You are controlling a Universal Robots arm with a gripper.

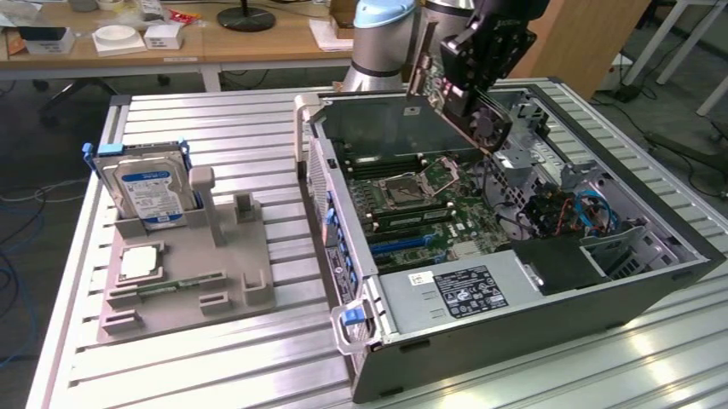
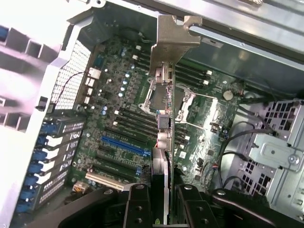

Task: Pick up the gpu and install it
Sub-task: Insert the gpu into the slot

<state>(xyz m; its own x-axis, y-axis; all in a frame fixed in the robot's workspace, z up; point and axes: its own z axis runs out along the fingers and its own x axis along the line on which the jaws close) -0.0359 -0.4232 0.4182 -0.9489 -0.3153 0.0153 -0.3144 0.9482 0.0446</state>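
Gripper (image 2: 164,197) is clamped narrow on the gpu (image 2: 167,38), one finger on each face, with the card held edge-on between them. The pick-up looks done, since the card is up in the air and fully carried.

Install is not done. The gpu hangs above the motherboard (image 1: 421,213) inside the open case (image 1: 546,315), touching nothing that I can see. No edge is in a slot and the bracket is not at the rear wall. The blue slot (image 2: 124,146) is bare. I'd put the task at about halfway, with lining up and seating left.

In the exterior view the gripper and card are at about 1 o'clock from frame centre, over the far part of the case. The arm base (image 1: 387,34) is at 12 o'clock, beyond the case. The wrist reaches down and in from there, close to plumb. The card slants along a line from 11 to 5 o'clock, with its black fan face toward the camera.

The holder (image 1: 228,273) is at 9 o'clock of the case on the table (image 1: 228,119), well apart from the gripper. The hard drive (image 1: 148,187) stands upright in it at its 11 o'clock corner.
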